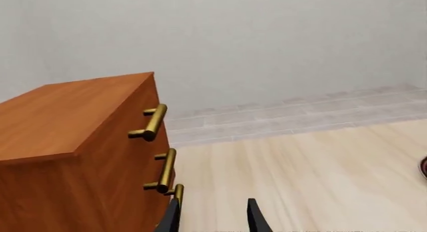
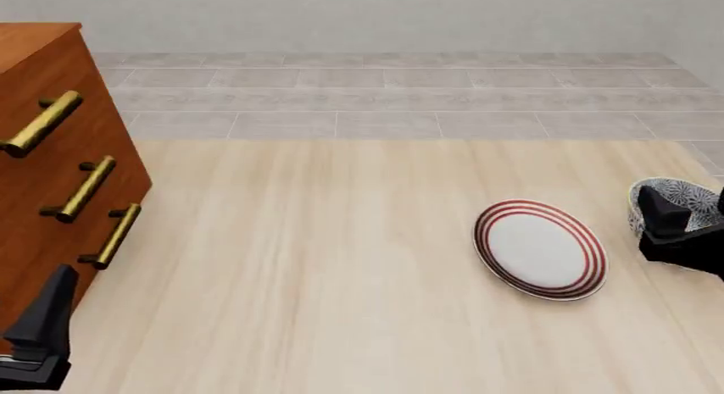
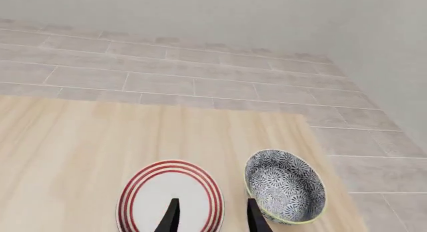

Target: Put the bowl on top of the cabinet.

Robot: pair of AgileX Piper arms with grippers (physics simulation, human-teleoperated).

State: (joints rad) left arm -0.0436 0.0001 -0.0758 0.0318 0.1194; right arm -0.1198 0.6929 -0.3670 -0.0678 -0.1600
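The blue-and-white floral bowl [image 3: 285, 186] stands upright on the wooden table near its right edge, just right of a red-ringed plate. In the front view the bowl [image 2: 682, 193] is partly hidden behind my right gripper [image 2: 670, 226]. In the right wrist view, that gripper [image 3: 212, 218] is open and holds nothing; it hovers on the near side of the plate and bowl. The reddish-brown cabinet [image 2: 46, 169] with brass handles stands at the far left, and its flat top [image 1: 60, 112] is bare. My left gripper [image 1: 213, 219] is open and holds nothing, low beside the cabinet's front [image 2: 46, 322].
A flat white plate with red rings [image 2: 541, 248] lies between the table's middle and the bowl, also seen as the plate [image 3: 170, 199] under my right fingertips. Grey tiled floor [image 2: 396, 89] runs beyond the table's far edge. The table's right edge [image 3: 320, 157] passes close by the bowl.
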